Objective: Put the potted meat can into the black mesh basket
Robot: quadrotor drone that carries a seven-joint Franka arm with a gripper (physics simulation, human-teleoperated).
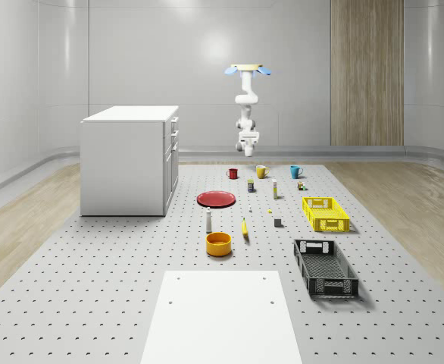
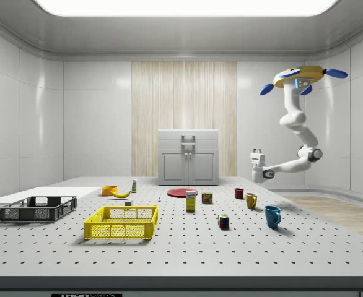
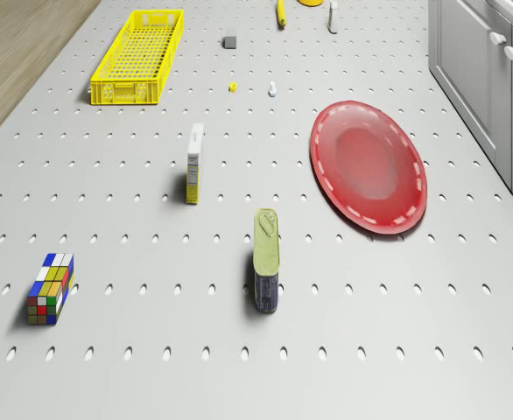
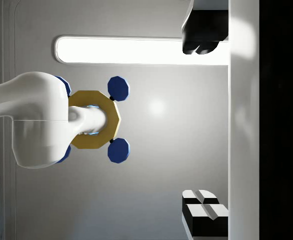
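The potted meat can point(image 3: 266, 262), blue-sided with a greenish top, stands on the perforated table point(image 1: 93, 288) beside the red plate point(image 3: 368, 166); it also shows far back in the whole-scene view point(image 1: 251, 184) and in the side view point(image 2: 207, 197). The black mesh basket point(image 1: 325, 267) point(image 2: 38, 208) sits near the table's front, at the whole-scene view's right. The drone point(image 1: 246, 70) point(image 2: 299, 77) hovers high over the table's far end, above the mugs. My gripper point(image 1: 248, 145) point(image 2: 256, 153) point(image 4: 199, 121) hangs in the air well above the can, turned upward toward the drone, open and holding nothing.
A yellow crate point(image 1: 325, 214) point(image 3: 138, 57) lies just behind the basket. A white cabinet point(image 1: 129, 159) stands at the whole-scene view's left. Red point(image 1: 232, 173), yellow point(image 1: 261, 171) and blue point(image 1: 295, 171) mugs, a Rubik's cube point(image 3: 50, 288), a slim box point(image 3: 193, 163), a banana point(image 1: 245, 227) and an orange bowl point(image 1: 218, 243) dot the table.
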